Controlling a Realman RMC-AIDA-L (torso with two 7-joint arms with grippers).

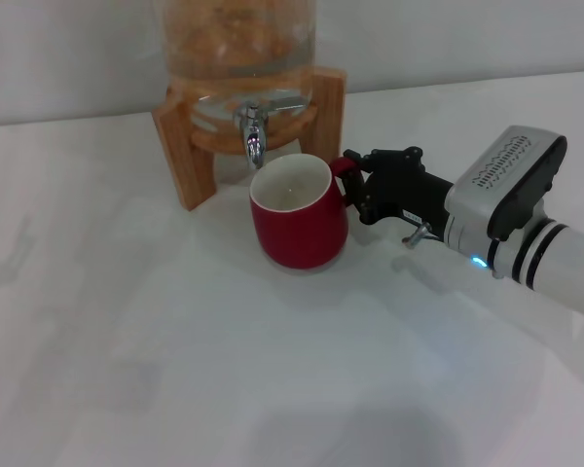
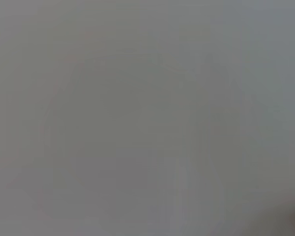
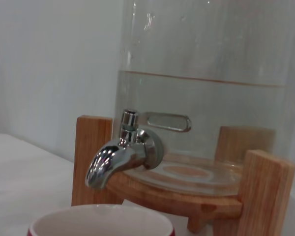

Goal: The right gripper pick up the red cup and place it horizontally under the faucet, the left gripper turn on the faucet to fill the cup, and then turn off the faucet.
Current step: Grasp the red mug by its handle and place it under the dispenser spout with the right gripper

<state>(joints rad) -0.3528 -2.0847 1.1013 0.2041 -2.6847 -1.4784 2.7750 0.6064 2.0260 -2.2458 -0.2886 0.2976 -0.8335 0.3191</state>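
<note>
The red cup [image 1: 300, 229] stands upright on the white table, its white inside open to the top, just to the right of the spout of the chrome faucet [image 1: 250, 131]. My right gripper [image 1: 353, 180] reaches in from the right and its black fingers are closed around the cup's small red handle. In the right wrist view the faucet [image 3: 120, 152] is seen close, its lever lying flat, and the rim of the cup [image 3: 101, 221] sits just lower than the spout. No water runs from it. The left gripper is out of view; the left wrist view gives only blank white surface.
The faucet is fixed to a glass jar [image 1: 238, 49] partly filled with liquid, resting on a wooden stand [image 1: 180, 146] at the back of the table. White tabletop [image 1: 175, 370] stretches in front and to the left of the cup.
</note>
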